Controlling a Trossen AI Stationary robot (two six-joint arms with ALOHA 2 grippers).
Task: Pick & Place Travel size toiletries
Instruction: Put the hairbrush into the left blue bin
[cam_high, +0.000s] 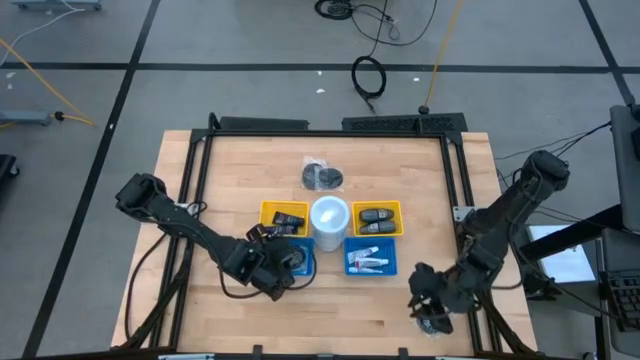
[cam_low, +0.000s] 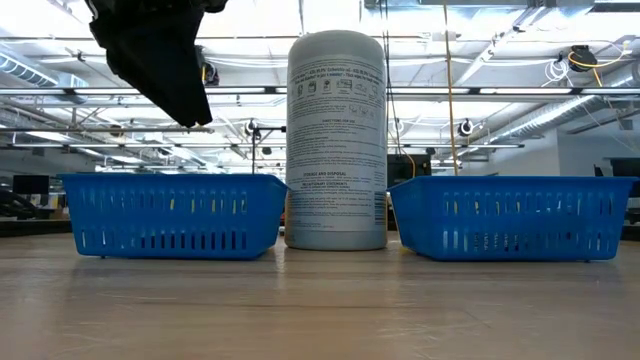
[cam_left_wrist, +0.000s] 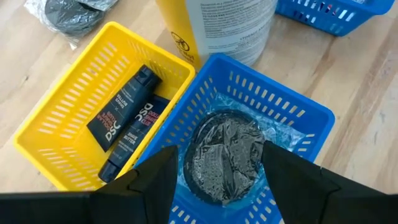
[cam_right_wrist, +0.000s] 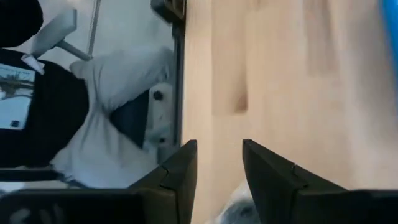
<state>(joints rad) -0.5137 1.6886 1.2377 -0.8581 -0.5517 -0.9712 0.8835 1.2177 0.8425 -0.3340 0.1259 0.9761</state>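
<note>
Well off from the spread-open left gripper (cam_high: 272, 268), the toiletry tubes (cam_high: 366, 262) look light, slick; pinch mid-body.

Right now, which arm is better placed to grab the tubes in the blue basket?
Right, probably. The right gripper hangs on the same side as the tubes in their basket; the left gripper is over the other basket.

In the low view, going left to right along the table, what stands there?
Left blue basket → tall white canister → right blue basket. A dark arm hangs in from above over the left blue basket.
</note>
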